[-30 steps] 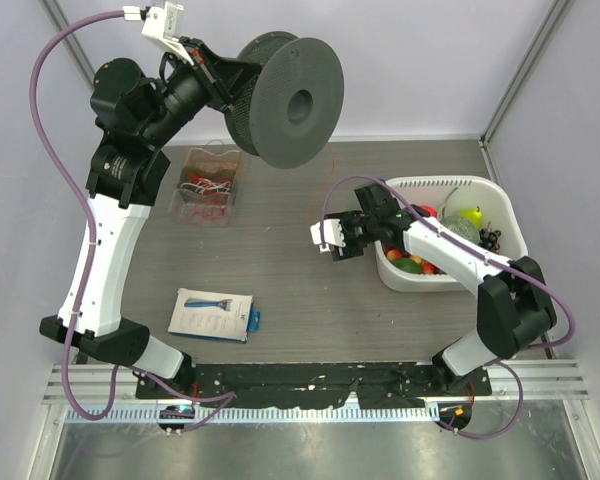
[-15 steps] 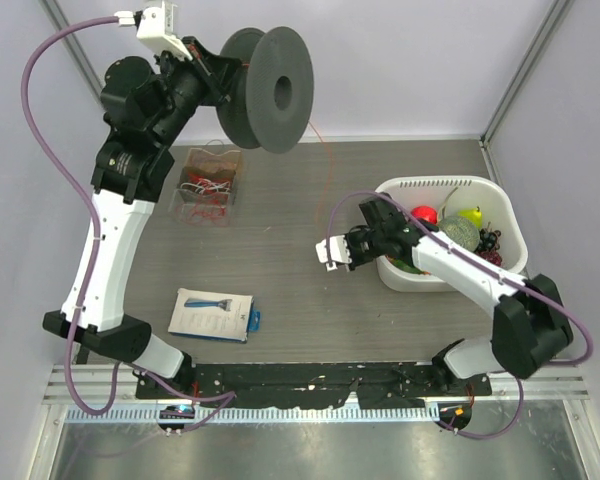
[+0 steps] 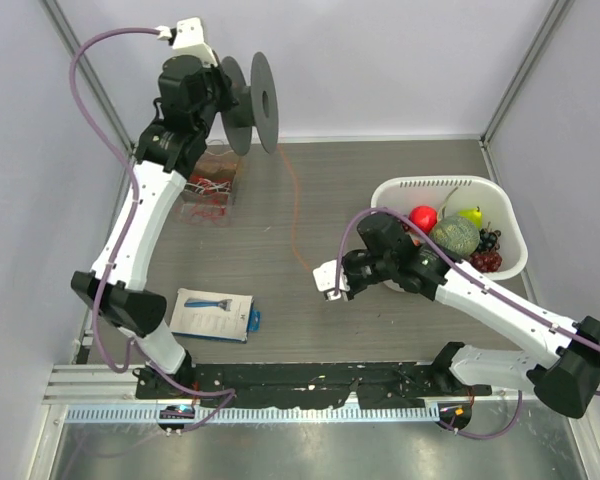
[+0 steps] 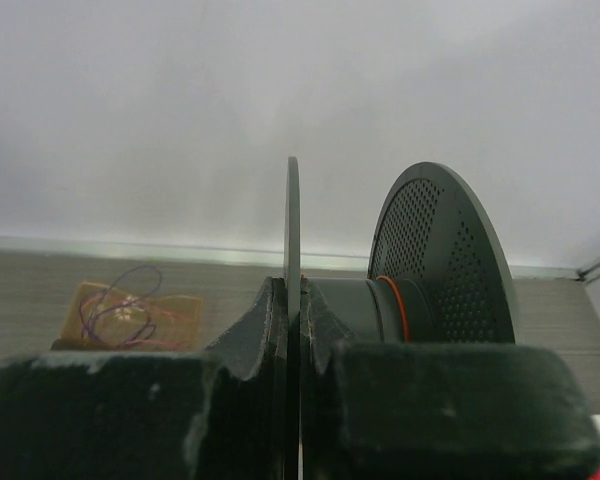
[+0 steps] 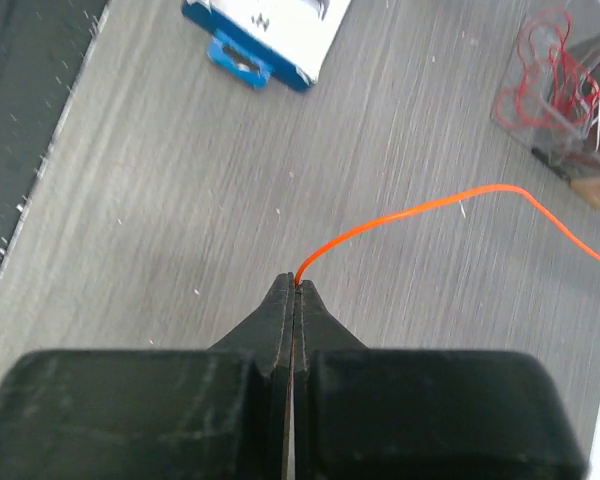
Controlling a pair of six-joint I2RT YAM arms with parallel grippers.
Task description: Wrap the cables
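Left claw [image 4: 292, 300]: I see its 2 fingers pinched on the thin near flange of the dark spool [image 3: 262, 88]. The spool is held edge-on, off the table, in the upper left of the overhead frame.
Right claw [image 5: 294, 288]: the fingers are pressed together on the end of the orange cable [image 5: 410, 212]. The claw sits low over the grey table [image 3: 400, 170], near the middle of the overhead frame and just left of the basket.
Orange cable: from my right claw it runs up the frame to the spool. I count 1 orange turn on the hub beside the perforated far flange.
Other wires: a tangle of red and whitish wires [image 5: 555, 60] lies inside a clear box [image 3: 230, 200], just below the spool, upper left.
Basket [image 3: 440, 183]: white, at the right of the frame, with fruit inside.
Razor pack [image 3: 212, 313]: lies flat at the lower left.
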